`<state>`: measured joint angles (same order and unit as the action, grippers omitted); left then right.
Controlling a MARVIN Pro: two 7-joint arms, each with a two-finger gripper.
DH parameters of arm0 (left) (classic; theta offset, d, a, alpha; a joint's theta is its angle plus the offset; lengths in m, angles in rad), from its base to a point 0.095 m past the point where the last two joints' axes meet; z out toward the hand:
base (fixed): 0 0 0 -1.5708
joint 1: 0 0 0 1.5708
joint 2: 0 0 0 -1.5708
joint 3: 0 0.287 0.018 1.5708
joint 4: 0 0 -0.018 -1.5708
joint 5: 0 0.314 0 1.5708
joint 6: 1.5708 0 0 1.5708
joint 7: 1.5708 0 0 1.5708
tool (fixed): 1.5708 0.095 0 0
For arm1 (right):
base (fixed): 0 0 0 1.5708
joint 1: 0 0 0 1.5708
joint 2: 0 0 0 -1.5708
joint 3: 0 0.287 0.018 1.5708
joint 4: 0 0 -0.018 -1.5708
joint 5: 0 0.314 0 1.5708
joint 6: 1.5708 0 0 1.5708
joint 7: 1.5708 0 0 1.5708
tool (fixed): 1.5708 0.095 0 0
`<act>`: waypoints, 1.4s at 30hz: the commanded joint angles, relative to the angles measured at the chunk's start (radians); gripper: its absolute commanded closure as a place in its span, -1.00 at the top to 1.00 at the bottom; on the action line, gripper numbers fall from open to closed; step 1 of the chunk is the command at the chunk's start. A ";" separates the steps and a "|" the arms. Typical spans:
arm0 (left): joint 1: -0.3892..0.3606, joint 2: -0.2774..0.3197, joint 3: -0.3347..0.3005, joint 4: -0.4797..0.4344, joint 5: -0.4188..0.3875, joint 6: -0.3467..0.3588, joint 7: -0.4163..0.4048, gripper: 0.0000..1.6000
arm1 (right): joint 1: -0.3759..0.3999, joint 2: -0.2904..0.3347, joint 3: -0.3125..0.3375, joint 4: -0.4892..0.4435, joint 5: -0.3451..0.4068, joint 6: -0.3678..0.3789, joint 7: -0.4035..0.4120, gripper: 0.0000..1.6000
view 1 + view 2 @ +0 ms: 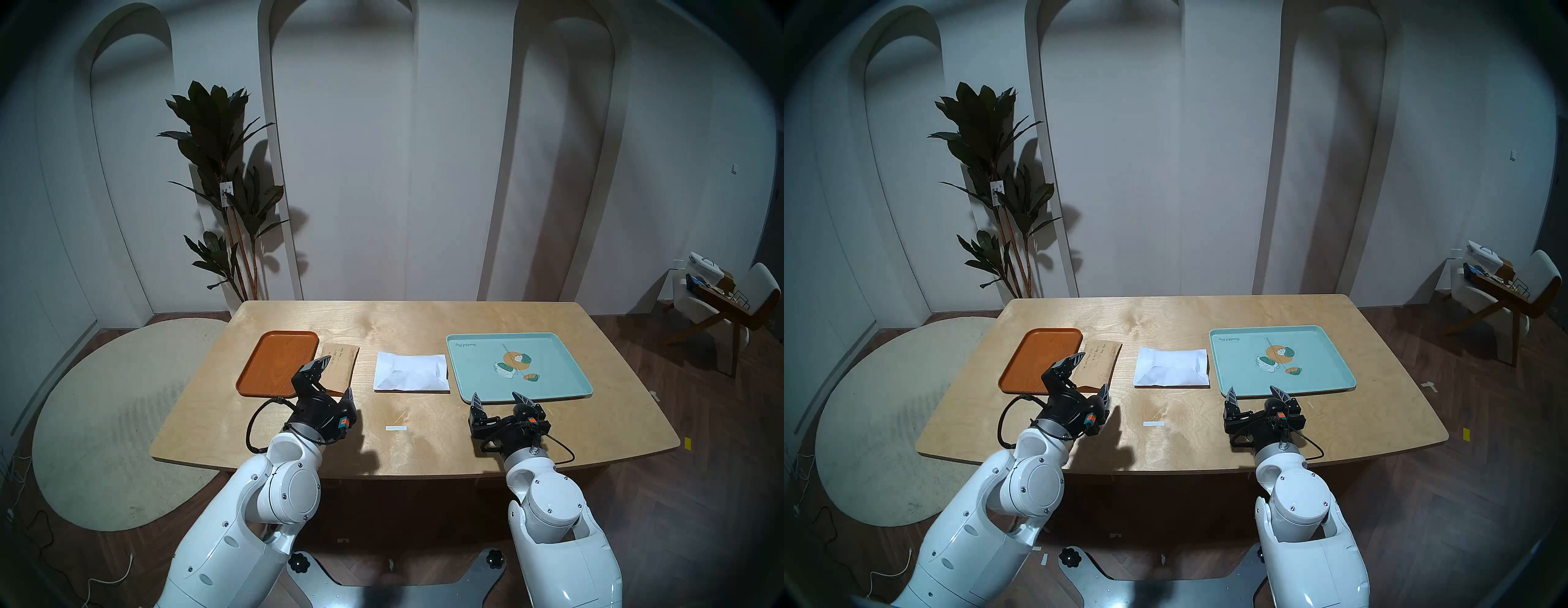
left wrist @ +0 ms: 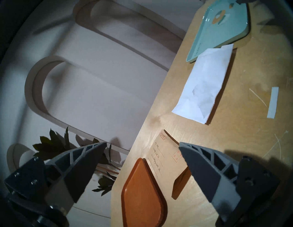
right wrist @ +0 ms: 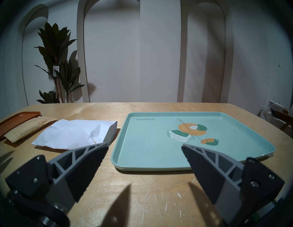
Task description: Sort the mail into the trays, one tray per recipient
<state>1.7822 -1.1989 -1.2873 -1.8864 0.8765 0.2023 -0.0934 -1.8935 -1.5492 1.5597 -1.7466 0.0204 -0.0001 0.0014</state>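
- We see the kraft-brown envelope (image 1: 339, 365) lying on the wooden table (image 1: 424, 446), handwritten side up; its left long edge is just beside the right rim of the orange-brown wood-grain tray (image 1: 271, 365).
- Our left gripper (image 1: 336, 381) hangs over the near end of that envelope with its jaws spread wide, grasping nothing; we cannot tell whether a fingertip touches the paper.
- The creased white envelope (image 1: 410, 372) lies flat right of the brown one, its right edge just beside the mint-green tray (image 1: 475, 382); whether they touch we cannot tell.
- The green tray, with an orange-and-green leaf motif (image 1: 514, 361), holds no mail.
- Our right gripper (image 1: 499, 400) sits near the green tray's near edge, jaws apart and holding nothing.
- A small white tape strip (image 1: 395, 428) lies on the table near us, between the arms.
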 commanded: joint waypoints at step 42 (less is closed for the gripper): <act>-0.122 0.012 -0.024 0.017 0.007 0.112 -0.273 1.00 | 0.002 0.003 -0.002 -0.024 -0.003 -0.002 0.002 1.00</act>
<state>1.6517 -1.1848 -1.3048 -1.8432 0.8876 0.3216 -0.3837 -1.8937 -1.5490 1.5594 -1.7473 0.0203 0.0001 0.0008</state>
